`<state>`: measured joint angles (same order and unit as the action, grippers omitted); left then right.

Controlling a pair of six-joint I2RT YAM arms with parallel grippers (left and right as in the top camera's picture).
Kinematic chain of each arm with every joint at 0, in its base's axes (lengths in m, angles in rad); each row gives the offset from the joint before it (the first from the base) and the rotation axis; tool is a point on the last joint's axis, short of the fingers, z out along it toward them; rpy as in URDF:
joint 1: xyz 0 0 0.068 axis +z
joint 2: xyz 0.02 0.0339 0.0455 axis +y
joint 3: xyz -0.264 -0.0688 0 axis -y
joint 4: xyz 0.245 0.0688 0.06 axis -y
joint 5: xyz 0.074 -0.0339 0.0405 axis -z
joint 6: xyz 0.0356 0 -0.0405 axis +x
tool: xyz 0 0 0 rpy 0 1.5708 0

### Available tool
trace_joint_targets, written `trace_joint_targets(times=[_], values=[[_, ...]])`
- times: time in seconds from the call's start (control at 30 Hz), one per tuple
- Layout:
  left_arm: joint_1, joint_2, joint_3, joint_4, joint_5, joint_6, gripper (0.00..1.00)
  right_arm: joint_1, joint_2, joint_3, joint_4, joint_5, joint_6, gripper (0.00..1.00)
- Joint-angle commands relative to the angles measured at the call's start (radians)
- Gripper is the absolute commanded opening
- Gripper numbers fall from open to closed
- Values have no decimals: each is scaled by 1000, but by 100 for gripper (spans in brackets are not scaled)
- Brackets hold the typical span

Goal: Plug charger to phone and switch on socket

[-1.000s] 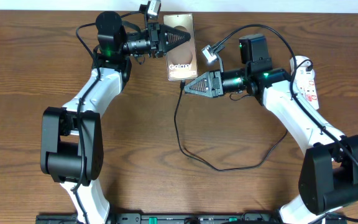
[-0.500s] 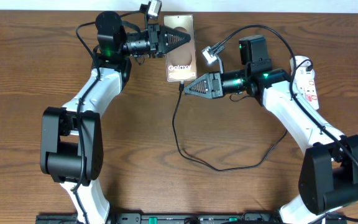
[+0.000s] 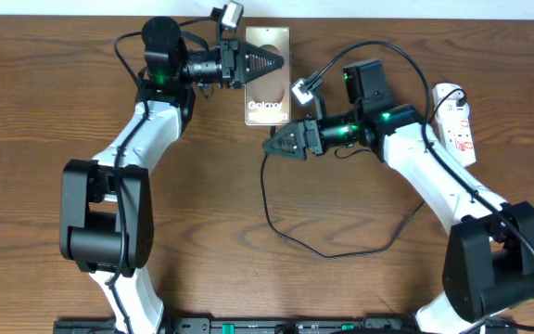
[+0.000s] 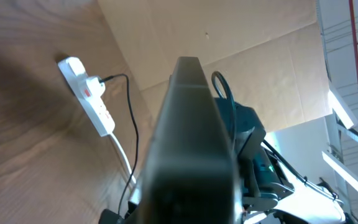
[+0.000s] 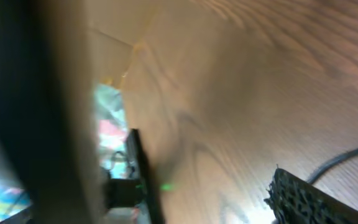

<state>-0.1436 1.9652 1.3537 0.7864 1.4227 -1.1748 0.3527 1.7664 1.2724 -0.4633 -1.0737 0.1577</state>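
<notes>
Holding up phone (image 3: 267, 109), left jaws closed, right jaws parted beside charger (image 3: 263, 190), socket (image 3: 459, 125) beyond

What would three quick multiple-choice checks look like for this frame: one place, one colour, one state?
1. Where does the power strip lie?
A. right side
B. centre
C. left side

2. What colour is the cable?
A. white
B. black
C. red

3. What state is the right gripper in?
A. shut on the phone
B. shut on the cable
C. open

Key:
1 A, the overhead view shows it towards the right edge.
2 B, it reads as a thin black line overhead.
3 C, the right wrist view shows its jaws wide apart.
</notes>
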Motion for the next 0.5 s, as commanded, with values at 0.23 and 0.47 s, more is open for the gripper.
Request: trace_joint_targets(times=[0.23, 0.47], values=[[78, -37, 25, -2, -27, 11, 7, 215, -5, 21, -41, 653, 124, 79], [179, -37, 25, -86, -23, 11, 7, 338, 13, 36, -33, 1089, 219, 80]])
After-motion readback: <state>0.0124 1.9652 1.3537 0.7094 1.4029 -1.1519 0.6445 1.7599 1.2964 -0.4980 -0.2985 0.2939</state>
